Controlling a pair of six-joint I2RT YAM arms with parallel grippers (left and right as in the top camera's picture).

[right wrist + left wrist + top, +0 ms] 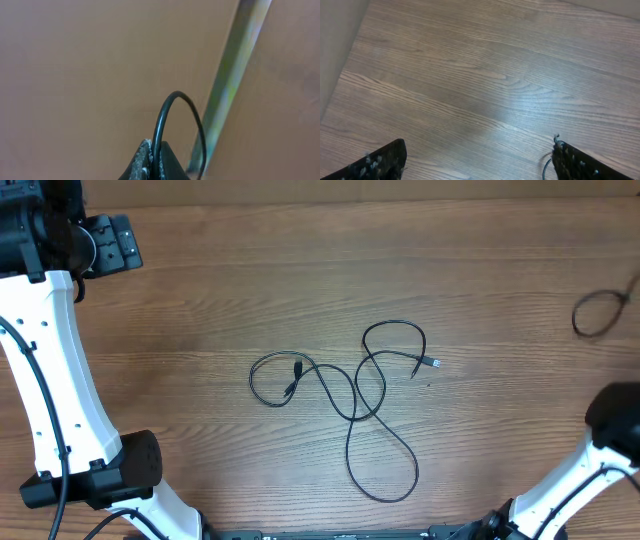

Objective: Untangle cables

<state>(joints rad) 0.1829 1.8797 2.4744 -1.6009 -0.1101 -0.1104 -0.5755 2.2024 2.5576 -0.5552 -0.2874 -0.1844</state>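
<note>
Left tool (477, 161) is released, with the table (485, 75) edge close on its left. Cables (355, 385) are seen well apart from it. Right tool (152, 150) is clenched on a black wire (170, 97).

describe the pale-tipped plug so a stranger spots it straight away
At the table centre, black cables lie in loops. On the tangle's right side, under the top loop, one plug sticks out rightward. Its tip is pale; the other plug, inside the left loop, is all black.

Black cables (356, 390) — brown wood-grain table (300, 270)
</note>
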